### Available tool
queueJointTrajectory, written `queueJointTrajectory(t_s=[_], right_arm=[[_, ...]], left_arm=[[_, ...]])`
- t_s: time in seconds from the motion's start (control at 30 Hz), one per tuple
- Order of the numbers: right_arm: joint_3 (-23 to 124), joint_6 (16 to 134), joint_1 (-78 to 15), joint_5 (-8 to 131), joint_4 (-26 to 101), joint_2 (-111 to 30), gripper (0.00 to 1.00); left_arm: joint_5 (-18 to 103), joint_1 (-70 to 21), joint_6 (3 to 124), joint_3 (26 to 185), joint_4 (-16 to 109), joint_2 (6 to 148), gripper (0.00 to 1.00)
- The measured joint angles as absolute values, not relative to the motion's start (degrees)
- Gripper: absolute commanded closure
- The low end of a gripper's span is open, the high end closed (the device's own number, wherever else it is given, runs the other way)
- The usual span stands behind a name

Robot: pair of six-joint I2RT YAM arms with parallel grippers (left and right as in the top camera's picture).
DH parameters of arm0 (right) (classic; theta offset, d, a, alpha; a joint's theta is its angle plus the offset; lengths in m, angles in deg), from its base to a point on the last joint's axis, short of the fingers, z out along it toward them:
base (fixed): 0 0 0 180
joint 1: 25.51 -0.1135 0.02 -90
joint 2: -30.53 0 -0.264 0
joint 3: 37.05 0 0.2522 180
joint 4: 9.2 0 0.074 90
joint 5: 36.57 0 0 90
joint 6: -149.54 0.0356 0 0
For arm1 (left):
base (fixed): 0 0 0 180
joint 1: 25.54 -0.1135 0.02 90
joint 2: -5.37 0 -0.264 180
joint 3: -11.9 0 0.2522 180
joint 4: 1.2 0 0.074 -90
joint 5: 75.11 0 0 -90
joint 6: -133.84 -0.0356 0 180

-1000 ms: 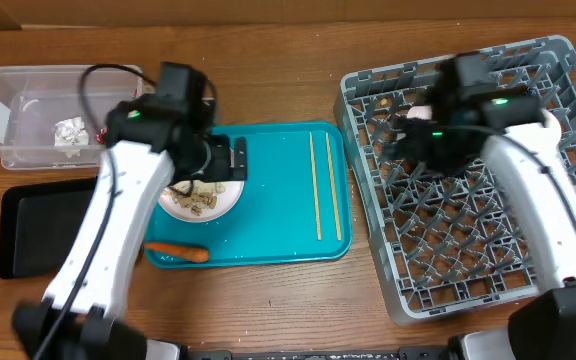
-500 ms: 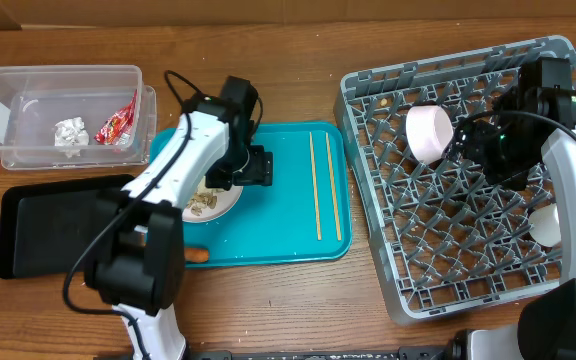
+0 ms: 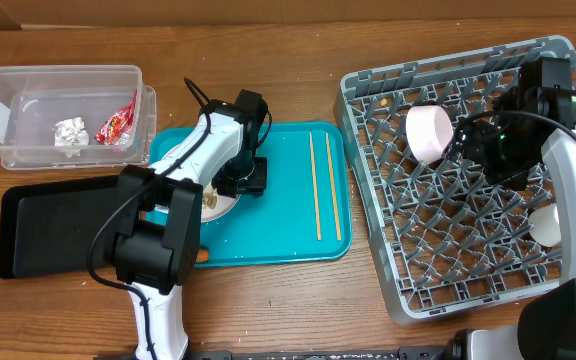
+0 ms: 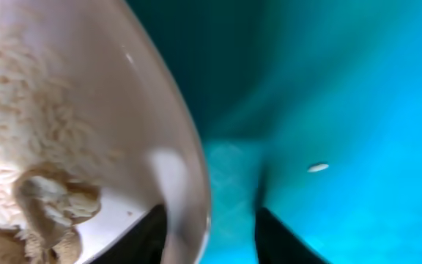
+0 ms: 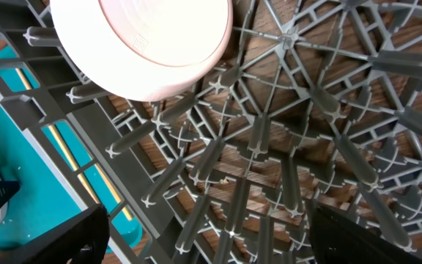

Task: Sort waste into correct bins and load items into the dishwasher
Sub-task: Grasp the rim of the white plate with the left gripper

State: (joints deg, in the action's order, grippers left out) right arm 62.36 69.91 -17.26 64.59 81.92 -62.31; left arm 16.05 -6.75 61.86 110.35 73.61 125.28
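Note:
The white plate (image 3: 196,203) with rice and food scraps (image 4: 28,147) lies on the teal tray. My left gripper (image 3: 241,178) (image 4: 209,220) straddles the plate's right rim, one finger (image 4: 149,235) inside the plate and the other (image 4: 277,238) outside over the tray. A strip of teal still shows between the rim and the outer finger. The chopsticks (image 3: 315,185) lie on the tray's right side. The carrot (image 3: 201,256) peeks out under the arm. One bowl (image 3: 428,133) (image 5: 141,44) rests on its side in the dishwasher rack (image 3: 448,260). My right gripper (image 3: 466,142) (image 5: 211,242) hangs open beside that bowl, holding nothing.
The clear tub (image 3: 28,75) at the far left holds the paper ball (image 3: 69,131) and red wrapper (image 3: 118,122). The black tray (image 3: 48,230) lies below it. A second bowl (image 3: 545,225) shows partly under my right arm in the rack.
My left gripper's jaws have narrowed around the plate's rim. My right arm drew back to the right, leaving the bowl in the rack, then stayed still.

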Motion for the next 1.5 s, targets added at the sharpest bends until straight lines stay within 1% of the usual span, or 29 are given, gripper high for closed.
queueJointTrajectory(t_s=[0.07,0.13,0.67,1.07,1.3,1.5], right_arm=[[62.36,69.93,-17.26,64.55,81.99,-62.31,0.11],[62.36,69.95,-17.26,64.59,82.05,-62.31,0.11],[62.36,69.80,-17.26,64.57,82.16,-62.31,0.11],[62.36,69.78,-17.26,64.57,82.34,-62.31,0.11],[62.36,69.80,-17.26,64.57,82.36,-62.31,0.11],[62.36,69.80,-17.26,64.57,82.38,-62.31,0.10]], left_arm=[[15.01,-6.75,61.86,110.35,73.77,125.37,0.84],[13.98,-6.75,61.95,110.35,73.88,125.39,0.96],[8.38,-6.01,61.89,112.77,75.76,126.05,0.96],[6.46,-6.03,61.89,125.32,85.20,127.43,0.96],[5.06,-6.03,63.70,126.89,91.36,127.43,0.96],[4.27,-6.03,66.08,126.98,94.14,127.43,0.96]])
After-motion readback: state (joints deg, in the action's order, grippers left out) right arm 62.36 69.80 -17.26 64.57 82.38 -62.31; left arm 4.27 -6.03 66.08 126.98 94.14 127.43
